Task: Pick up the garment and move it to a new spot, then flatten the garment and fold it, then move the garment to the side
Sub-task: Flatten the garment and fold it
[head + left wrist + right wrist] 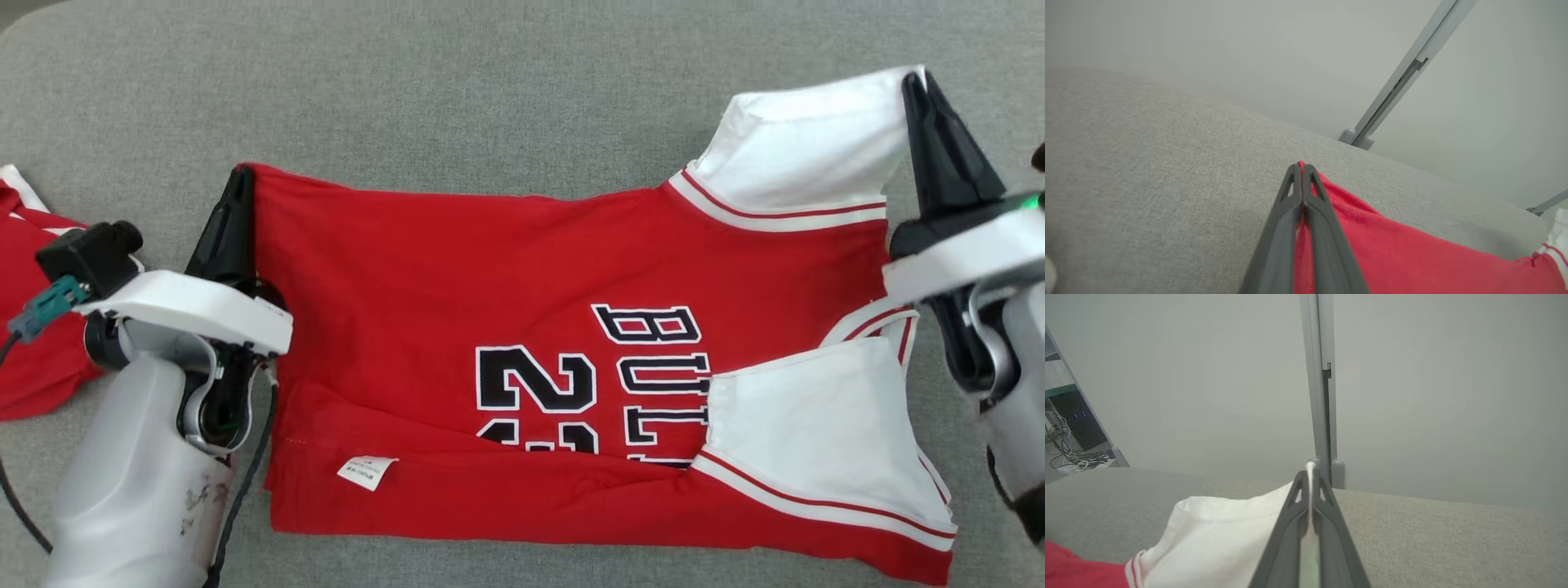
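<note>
The garment is a red jersey with white sleeves and black lettering, spread across the grey cloth surface with its near edge folded over. My left gripper is shut on its far left red corner. My right gripper is shut on the tip of the far white sleeve, which stands raised. In the left wrist view the left gripper pinches red cloth. In the right wrist view the right gripper pinches the white sleeve.
A second red and white garment lies at the far left edge, behind my left arm. The grey cloth surface stretches beyond the jersey. Grey frame posts stand behind the surface's far edge.
</note>
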Controlling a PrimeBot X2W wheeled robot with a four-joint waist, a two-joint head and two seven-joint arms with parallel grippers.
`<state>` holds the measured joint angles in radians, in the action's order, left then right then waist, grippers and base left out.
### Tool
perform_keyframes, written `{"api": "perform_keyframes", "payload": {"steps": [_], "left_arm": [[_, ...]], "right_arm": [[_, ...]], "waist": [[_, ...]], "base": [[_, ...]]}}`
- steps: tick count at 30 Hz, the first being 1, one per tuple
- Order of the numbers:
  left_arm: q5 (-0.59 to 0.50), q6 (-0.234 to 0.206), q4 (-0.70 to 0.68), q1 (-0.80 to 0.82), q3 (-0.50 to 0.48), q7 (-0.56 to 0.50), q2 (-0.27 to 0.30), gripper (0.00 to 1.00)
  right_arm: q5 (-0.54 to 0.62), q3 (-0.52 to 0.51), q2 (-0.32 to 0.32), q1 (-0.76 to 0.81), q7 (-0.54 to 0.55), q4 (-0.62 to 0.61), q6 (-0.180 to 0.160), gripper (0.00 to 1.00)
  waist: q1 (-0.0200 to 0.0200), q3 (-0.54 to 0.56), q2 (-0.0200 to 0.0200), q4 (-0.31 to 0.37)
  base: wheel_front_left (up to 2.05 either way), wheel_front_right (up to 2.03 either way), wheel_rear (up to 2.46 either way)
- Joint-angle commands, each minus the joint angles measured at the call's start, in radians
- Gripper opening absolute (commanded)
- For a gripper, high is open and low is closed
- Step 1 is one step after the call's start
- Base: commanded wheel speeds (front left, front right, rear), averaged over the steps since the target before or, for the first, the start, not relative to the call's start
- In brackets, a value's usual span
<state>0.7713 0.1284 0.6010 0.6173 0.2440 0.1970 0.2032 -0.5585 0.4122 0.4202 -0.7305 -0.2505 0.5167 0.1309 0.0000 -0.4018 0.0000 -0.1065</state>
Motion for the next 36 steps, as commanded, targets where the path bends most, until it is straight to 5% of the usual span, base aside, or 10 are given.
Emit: {"api": "perform_keyframes", "payload": {"steps": [1, 12, 27, 29, 30, 36], "left_arm": [[0.013, -0.008, -0.020, -0.026, -0.010, -0.003, 0.012, 0.00], [0.148, -0.085, -0.311, -0.361, -0.080, -0.131, 0.057, 0.00], [0.186, -0.200, -0.489, -0.627, -0.090, -0.219, 0.082, 0.00], [0.165, -0.214, -0.482, -0.632, -0.085, -0.207, 0.085, 1.00], [0.141, -0.220, -0.480, -0.631, -0.079, -0.190, 0.091, 1.00], [-0.014, -0.256, -0.483, -0.601, -0.052, -0.031, 0.093, 1.00]], "right_arm": [[0.007, -0.013, -0.001, 0.042, -0.008, -0.025, 0.000, 0.00], [0.053, -0.153, -0.139, 0.544, 0.040, -0.327, 0.000, 0.00], [0.083, -0.255, -0.248, 0.792, 0.129, -0.410, 0.000, 0.00], [0.098, -0.257, -0.251, 0.791, 0.134, -0.408, 0.000, 0.74], [0.111, -0.259, -0.253, 0.791, 0.130, -0.410, 0.000, 1.00], [0.201, -0.277, -0.260, 0.773, 0.066, -0.455, 0.000, 1.00]], "waist": [[0.0000, 0.015, 0.0000, 0.010], [0.0000, 0.099, 0.0000, 0.075], [0.0000, 0.160, 0.0000, 0.097], [0.0000, 0.161, 0.0000, 0.097], [0.0000, 0.161, 0.0000, 0.096], [0.0000, 0.167, 0.0000, 0.093]], "base": [[0.00, 0.00, 0.00], [0.00, 0.00, 0.00], [0.00, 0.00, 0.00], [0.00, 0.00, 0.00], [0.00, 0.00, 0.00], [0.00, 0.00, 0.00]]}}
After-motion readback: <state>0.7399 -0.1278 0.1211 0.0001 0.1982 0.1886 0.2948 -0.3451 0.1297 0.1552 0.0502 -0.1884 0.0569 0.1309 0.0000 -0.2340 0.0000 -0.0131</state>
